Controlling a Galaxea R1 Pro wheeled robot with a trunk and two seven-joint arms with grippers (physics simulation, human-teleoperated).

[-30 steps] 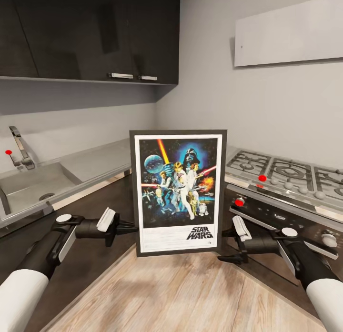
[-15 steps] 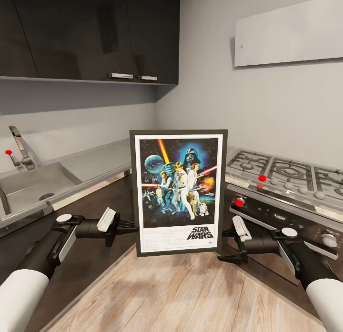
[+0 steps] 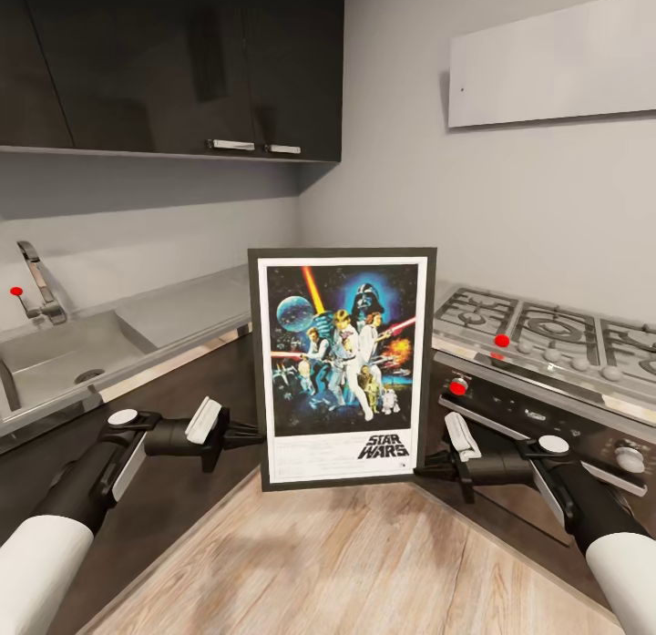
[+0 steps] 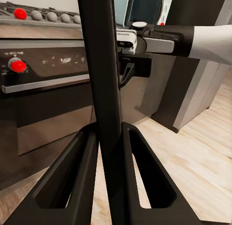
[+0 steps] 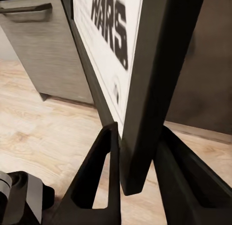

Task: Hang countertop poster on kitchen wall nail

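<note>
The Star Wars poster [image 3: 342,366] stands upright in mid-air over the wooden floor, between my two arms, its picture facing the head camera. My left gripper [image 3: 255,435] is shut on the lower left edge of its black frame; in the left wrist view the fingers [image 4: 82,167] press both sides of the frame [image 4: 104,65]. My right gripper [image 3: 423,471] is shut on the lower right edge, and the right wrist view has its fingers [image 5: 108,157] pinching the frame's bottom corner [image 5: 145,113]. The poster hides the counter corner behind it.
A steel sink [image 3: 55,357] with a tap [image 3: 36,284] lies to the left. A silver gas hob [image 3: 547,334] over a dark oven [image 3: 519,416] lies to the right. Dark wall cabinets [image 3: 173,61] hang above. A pale wall panel [image 3: 556,61] is mounted at upper right.
My right gripper's fingers have come together onto the poster's right edge, where they stood spread apart before. The poster and left arm have hardly moved.
</note>
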